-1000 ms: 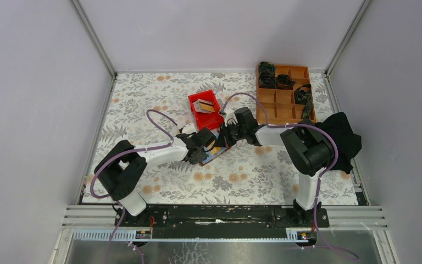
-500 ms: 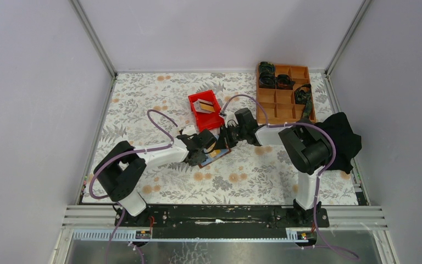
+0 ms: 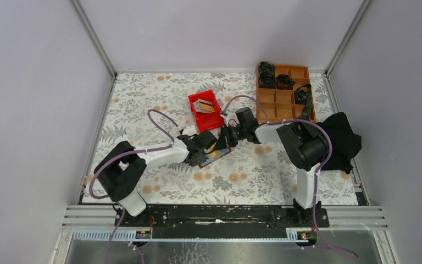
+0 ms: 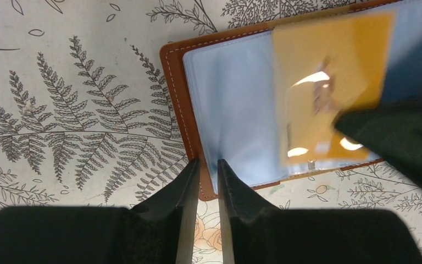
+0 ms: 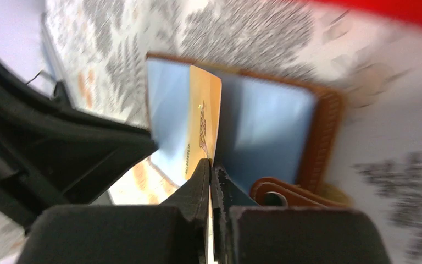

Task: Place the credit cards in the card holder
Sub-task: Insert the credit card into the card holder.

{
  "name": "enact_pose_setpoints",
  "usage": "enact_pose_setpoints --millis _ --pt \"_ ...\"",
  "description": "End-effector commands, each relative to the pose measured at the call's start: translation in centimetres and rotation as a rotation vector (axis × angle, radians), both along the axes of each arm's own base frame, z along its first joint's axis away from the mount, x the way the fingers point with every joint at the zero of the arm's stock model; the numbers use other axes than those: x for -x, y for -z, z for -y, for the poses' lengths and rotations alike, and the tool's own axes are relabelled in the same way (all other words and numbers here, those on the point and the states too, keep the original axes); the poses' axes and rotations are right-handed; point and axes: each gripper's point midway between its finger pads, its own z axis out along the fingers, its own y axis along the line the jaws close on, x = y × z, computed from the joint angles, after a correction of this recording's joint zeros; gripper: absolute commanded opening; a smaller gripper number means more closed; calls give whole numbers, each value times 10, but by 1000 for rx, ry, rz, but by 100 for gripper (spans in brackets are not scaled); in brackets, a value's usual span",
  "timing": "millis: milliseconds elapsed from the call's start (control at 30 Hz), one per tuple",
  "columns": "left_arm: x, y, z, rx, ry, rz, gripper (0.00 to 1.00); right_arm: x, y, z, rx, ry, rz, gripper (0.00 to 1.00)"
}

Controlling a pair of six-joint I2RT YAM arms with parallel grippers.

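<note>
A: The card holder [image 3: 216, 155] is lying open on the floral table [image 3: 143, 99], just in front of the red bin [image 3: 211, 120], and both arms are meeting right over it

B: The left gripper [image 4: 207, 175] is pinching it at the near corner. Its fingers [image 4: 184, 192] are sitting almost together, with the brown stitched edge showing in the slit between them

A: So the open holder is stretching away from that claw, clear pockets facing up. What is the right gripper [image 5: 211, 171] doing?

B: It's clamping an orange card [image 5: 204, 118] by its lower edge, jaws pressed tight on it. The card is standing on edge over the holder, between the two bluish pocket pages

A: In the left wrist view the same card is showing over the pocket page farther from the left claw, and the right claw is showing dark and blurred at the right edge

B: Whether the card's edge is sitting inside a pocket or only resting on the plastic, the views aren't telling us

A: The snap tab [image 5: 272, 192] is poking out just beside the right fingers, on the holder's outer side

B: More cards [image 3: 203, 104] are lying in the red bin, well apart from both claws, and the brown compartment tray [image 3: 286, 113] is sitting at the back right
</note>
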Motion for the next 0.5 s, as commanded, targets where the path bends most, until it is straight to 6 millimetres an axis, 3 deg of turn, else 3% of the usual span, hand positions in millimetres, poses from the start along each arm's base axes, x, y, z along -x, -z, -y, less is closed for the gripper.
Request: enact_pose_setpoints --millis 0,267,467 --pt "82 51 -57 -230 39 -330 24 104 42 14 100 -133 -402 0" --pt "83 52 -58 -232 38 -329 24 111 37 14 80 -121 -435 0" --pt "86 54 -58 -225 32 -333 24 103 40 15 108 -70 -391 0"
